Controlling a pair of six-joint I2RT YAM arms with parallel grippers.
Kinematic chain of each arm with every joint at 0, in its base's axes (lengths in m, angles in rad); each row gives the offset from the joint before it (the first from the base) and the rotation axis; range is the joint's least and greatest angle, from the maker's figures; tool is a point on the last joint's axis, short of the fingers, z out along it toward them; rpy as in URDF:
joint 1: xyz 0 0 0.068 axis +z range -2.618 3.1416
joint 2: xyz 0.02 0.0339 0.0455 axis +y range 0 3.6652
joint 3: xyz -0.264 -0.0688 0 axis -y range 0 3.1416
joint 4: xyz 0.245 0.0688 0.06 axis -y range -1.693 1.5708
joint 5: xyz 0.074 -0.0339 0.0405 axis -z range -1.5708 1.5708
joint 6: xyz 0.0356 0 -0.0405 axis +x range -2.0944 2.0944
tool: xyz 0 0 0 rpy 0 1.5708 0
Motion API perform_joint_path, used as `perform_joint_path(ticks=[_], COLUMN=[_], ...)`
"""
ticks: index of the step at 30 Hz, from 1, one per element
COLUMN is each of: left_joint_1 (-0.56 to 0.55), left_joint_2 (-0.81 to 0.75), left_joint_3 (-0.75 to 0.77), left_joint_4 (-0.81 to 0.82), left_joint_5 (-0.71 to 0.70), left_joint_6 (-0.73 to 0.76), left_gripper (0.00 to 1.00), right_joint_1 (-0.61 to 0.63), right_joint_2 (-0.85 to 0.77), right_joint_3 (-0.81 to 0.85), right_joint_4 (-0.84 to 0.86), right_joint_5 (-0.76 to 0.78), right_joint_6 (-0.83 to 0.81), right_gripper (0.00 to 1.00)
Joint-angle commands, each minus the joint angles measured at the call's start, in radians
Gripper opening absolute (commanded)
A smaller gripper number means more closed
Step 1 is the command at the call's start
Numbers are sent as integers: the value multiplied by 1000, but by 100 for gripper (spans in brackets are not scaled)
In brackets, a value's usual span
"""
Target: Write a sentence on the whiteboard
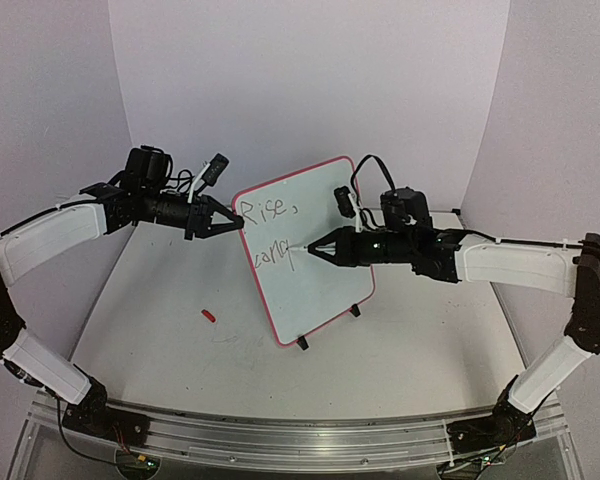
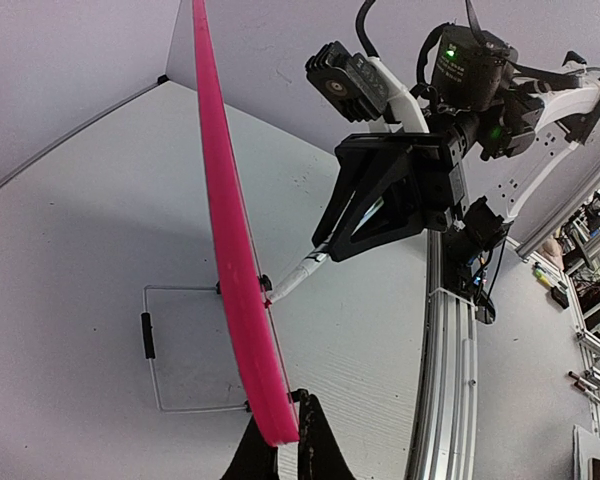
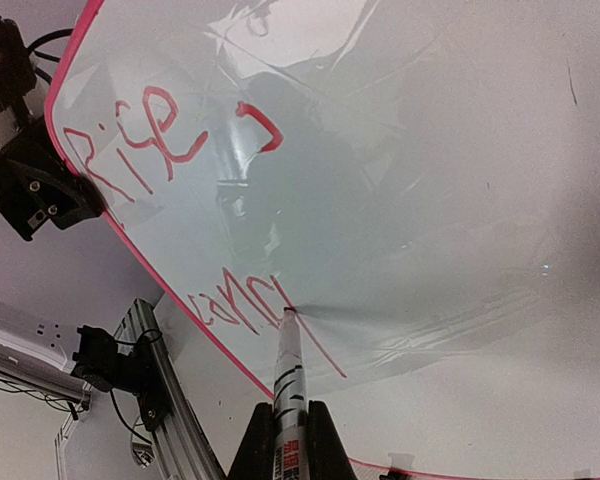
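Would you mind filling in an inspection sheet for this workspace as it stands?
Surface: white table, nothing spilled.
Job's things: whiteboard stands tilted on black feet; sentence reads "Rise," plus a started second line; marker tip on the board.
Clutter: red cap lying loose, left of the whiteboard.
End effectors: left end effector shut on the whiteboard's rim; right end effector shut on the marker.
Cables: black cables loop at both wrists.
Surroundings: plain walls; metal rail at the near edge.

The whiteboard (image 1: 325, 275) is glossy white with a thin pinkish-red rim and black feet. Its lettering (image 3: 165, 125) shows red. The marker (image 3: 288, 385) is white with black print. The small cap (image 1: 209, 316) is red, the table (image 1: 410, 350) pale grey.
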Motion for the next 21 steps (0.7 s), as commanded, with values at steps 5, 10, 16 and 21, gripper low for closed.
perform_joint_path(ticks=[5,10,16,21], left_joint_1=[-48,-48,-48,-47], left_joint_2=[43,39,37,39], left_joint_3=[-21,-22,-21,-20], left_joint_4=[-140,-143,-144,-145], left_joint_5=[-3,-8,-9,-10], left_joint_6=[59,61,62,63], left_gripper=[0,0,0,0], right_joint_1=[1,-1,-26,-35], right_joint_2=[-61,-106,-125,-100], right_joint_3=[-16,-31,-59,-44], right_joint_4=[14,14,16,15], right_joint_5=[-38,-76,-119,-129], right_joint_6=[-16,-31,-45,-48], right_gripper=[0,0,0,0])
